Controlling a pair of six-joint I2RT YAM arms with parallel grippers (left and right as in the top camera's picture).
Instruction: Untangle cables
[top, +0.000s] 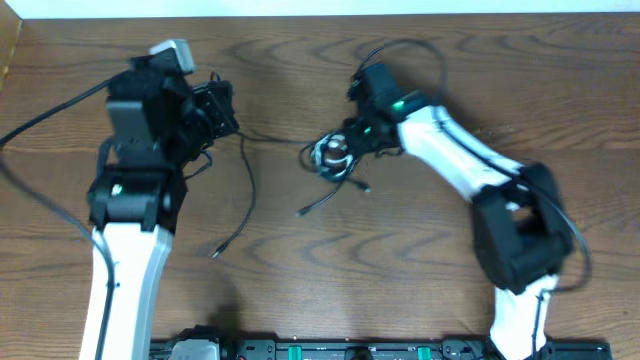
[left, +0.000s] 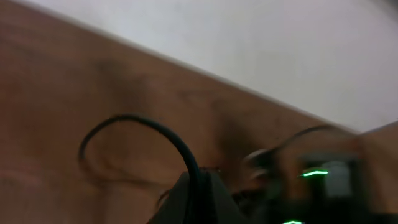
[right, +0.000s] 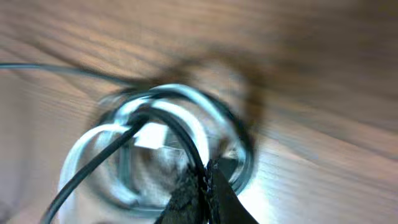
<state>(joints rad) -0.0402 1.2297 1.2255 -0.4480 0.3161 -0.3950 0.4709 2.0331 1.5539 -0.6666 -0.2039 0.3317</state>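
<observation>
1. The left gripper (top: 222, 112) is high above the far left of the table (top: 400, 280). In its wrist view, the left gripper (left: 199, 202) has its jaws pressed together, pinching a black cable (left: 134, 121) that arches up out of the tips.
2. From above, that black cable (top: 247, 185) hangs off the left gripper. It curves toward the near side, and its small plug lies on the wood at near left.
3. Over to the middle: the right gripper (top: 350, 148) is down on the tangle, just right of the white cable (top: 328, 152), which is wound in a tight coil.
4. The right wrist view is blurred. The right gripper (right: 205, 199) has its jaws shut tight on a black strand (right: 93, 168) that crosses the loops of the white cable (right: 186, 102).
5. A loose end of the black strand (top: 318, 204) trails out of the coil toward the near side.
6. I cannot tell whether strand and cable are one cord.
</observation>
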